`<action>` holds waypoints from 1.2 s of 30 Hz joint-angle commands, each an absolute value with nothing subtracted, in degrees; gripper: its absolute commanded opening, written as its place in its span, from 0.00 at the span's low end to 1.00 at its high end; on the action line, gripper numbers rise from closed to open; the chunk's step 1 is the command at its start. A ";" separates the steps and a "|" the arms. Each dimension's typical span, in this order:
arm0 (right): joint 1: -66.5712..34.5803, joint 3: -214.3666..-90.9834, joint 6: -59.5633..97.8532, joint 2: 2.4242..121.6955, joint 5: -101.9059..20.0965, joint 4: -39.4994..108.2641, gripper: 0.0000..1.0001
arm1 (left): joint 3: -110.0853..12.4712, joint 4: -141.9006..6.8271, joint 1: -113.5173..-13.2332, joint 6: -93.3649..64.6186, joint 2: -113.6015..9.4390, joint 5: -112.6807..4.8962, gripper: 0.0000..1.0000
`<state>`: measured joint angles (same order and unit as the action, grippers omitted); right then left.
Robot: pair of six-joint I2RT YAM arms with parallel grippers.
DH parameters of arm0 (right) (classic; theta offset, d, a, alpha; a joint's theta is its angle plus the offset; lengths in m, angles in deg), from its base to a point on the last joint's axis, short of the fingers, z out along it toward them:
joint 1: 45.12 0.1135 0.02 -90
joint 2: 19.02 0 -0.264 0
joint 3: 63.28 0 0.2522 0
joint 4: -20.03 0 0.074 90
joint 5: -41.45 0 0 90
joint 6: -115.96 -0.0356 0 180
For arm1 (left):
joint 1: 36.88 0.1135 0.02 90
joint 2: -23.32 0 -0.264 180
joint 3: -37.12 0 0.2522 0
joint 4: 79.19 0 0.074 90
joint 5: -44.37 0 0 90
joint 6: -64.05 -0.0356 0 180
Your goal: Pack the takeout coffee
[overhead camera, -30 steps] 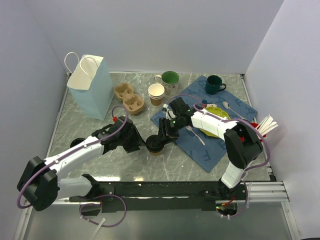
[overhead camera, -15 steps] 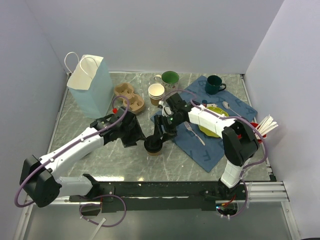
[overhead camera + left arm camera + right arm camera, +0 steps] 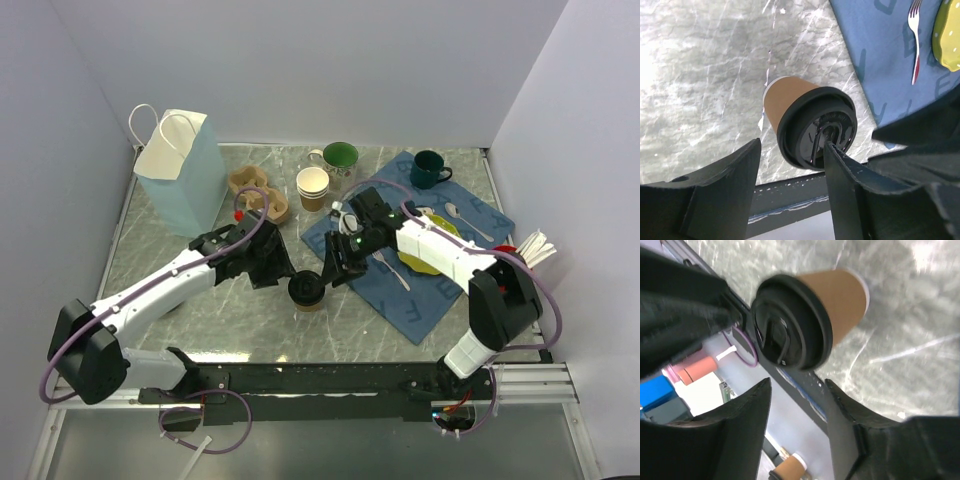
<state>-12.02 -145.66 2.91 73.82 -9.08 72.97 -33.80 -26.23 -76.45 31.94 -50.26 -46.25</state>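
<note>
1. While the jaws of the left gripper stand part open and hold nothing, the takeout coffee shows in the gap between them in the left wrist view. One finger overlaps the edge of the black lid there, and I cannot tell if it touches.
2. The jaws of the right gripper are about half open and empty. In the right wrist view the cup is in the upper middle of the frame, beyond the fingertips and not between them.
3. In the top view the cup stands upright with its lid on, on the marble table, a little below the centre of the frame. The left gripper is just to its left and the right gripper just to its right.
4. Right of the cup lies a blue cloth with a fork and a yellow-green plate on it.
5. Further up are a stack of paper cups and a green mug. A pulp cup carrier and a light blue paper bag are at the upper left.
</note>
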 commanded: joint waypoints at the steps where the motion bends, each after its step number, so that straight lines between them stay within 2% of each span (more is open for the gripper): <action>1: -12.16 -141.39 0.82 70.01 -9.35 71.14 0.50 | -33.33 -29.92 -76.78 30.03 -51.56 -47.21 0.58; 28: -11.02 -134.17 -7.17 73.79 -6.97 59.89 0.43 | -27.35 -31.51 -77.92 33.64 -53.58 -45.98 0.57; 36: -11.11 -129.53 -6.65 74.41 -13.64 60.16 0.32 | -25.33 -30.28 -78.18 35.04 -54.98 -45.81 0.55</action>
<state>-11.39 -133.86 -7.19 73.38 -6.83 61.88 -28.49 -34.32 -77.21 34.67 -52.88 -47.30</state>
